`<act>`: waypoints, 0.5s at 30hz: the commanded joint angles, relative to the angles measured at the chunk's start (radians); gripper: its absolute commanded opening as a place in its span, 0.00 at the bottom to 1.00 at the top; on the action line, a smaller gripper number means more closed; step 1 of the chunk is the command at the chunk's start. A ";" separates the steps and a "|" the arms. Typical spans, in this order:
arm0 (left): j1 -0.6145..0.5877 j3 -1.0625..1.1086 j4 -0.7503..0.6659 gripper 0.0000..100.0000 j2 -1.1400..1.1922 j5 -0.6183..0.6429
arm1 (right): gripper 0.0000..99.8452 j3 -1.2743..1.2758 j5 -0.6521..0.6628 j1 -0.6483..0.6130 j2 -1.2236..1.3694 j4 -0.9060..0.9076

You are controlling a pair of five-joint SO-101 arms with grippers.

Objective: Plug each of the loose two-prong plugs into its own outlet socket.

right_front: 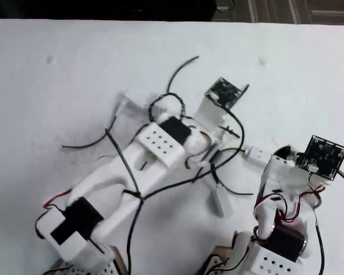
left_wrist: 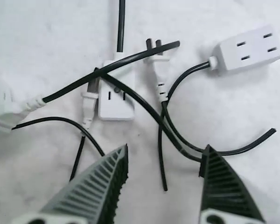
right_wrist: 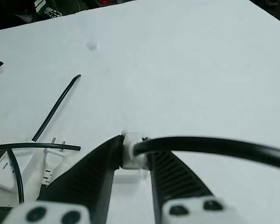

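White two-prong plug (left_wrist: 157, 60) ahead of my spread left end effector (left_wrist: 166, 148) lies under a black cord (left_wrist: 130, 59), a likely snag; my right end effector (right_wrist: 133, 156) pinches a white plastic connector (right_wrist: 130, 150).

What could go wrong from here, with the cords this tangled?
1. Black cords cross over the middle outlet block and the loose two-prong plug; lifting the plug could drag the block askew.
2. The open left gripper hangs over those cords and might close on one instead.
3. The right gripper is shut on a white connector; its thick cord could twist it in the grip.
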 commanded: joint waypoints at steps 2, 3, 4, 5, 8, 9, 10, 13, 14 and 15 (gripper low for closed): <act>0.048 -0.046 -0.061 0.25 0.087 0.023 | 0.02 -0.008 0.002 0.005 -0.010 -0.022; 0.048 -0.048 -0.071 0.25 0.120 0.023 | 0.02 -0.008 0.002 0.005 -0.010 -0.021; 0.048 -0.048 -0.083 0.25 0.154 0.023 | 0.02 -0.008 0.002 0.005 -0.010 -0.021; 0.048 -0.048 -0.089 0.25 0.188 0.021 | 0.02 -0.008 0.002 0.005 -0.010 -0.021; 0.048 -0.049 -0.089 0.16 0.265 0.012 | 0.02 -0.008 0.002 0.005 -0.010 -0.021; 0.048 -0.049 -0.086 0.11 0.275 -0.009 | 0.02 -0.008 0.002 0.005 -0.010 -0.021; 0.050 -0.049 -0.083 0.05 0.277 -0.044 | 0.02 -0.008 0.002 0.005 -0.010 -0.021; 0.050 -0.049 -0.015 0.03 0.260 -0.132 | 0.02 -0.009 0.002 0.005 -0.010 -0.022; 0.045 -0.048 0.009 0.02 0.240 -0.135 | 0.02 -0.009 0.002 0.005 -0.010 -0.022; 0.042 -0.040 0.032 0.02 0.216 -0.135 | 0.02 -0.009 0.002 0.005 -0.010 -0.022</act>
